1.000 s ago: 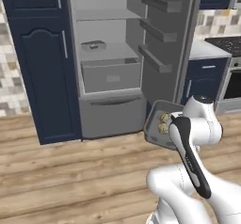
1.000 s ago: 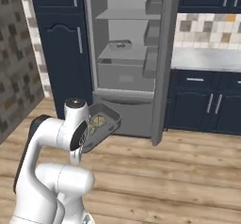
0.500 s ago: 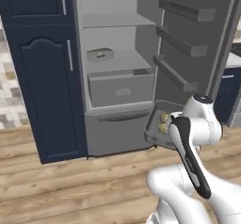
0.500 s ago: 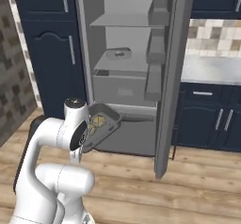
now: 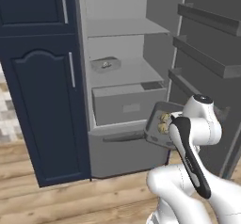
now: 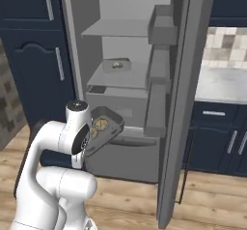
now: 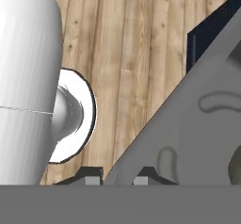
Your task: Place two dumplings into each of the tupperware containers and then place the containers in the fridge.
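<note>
Jaws (image 7: pixel 117 173) pinched on the rim of a dark grey tupperware container (image 5: pixel 160 124), fingertips (image 7: pixel 89 175) showing either side of its edge at 6 o'clock of the hand view. Held tilted in front of the open fridge (image 5: pixel 127 44), at the level of the pulled-out drawer (image 5: pixel 127 105), at 3 o'clock of that drawer in the left base view. Two tan dumplings (image 5: pixel 164 123) inside the held container, touching each other, close against the wrist. Same container seen in the right base view (image 6: pixel 108 127), dumplings (image 6: pixel 99 126) at its near end beside the white arm.

Second tupperware container (image 5: pixel 106 64) resting on the fridge shelf above the drawer, at 12 o'clock of the drawer's left half, well apart from the held one. Something tan inside it (image 5: pixel 106 65); count too small to tell. Also visible from the right base view (image 6: pixel 117 64).

Fridge door (image 6: pixel 181 93) swung open at 3 o'clock, with door bins. Navy cabinet (image 5: pixel 42 91) at 9 o'clock of the fridge in the left base view. Wooden floor (image 7: pixel 127 63) under the hand.
</note>
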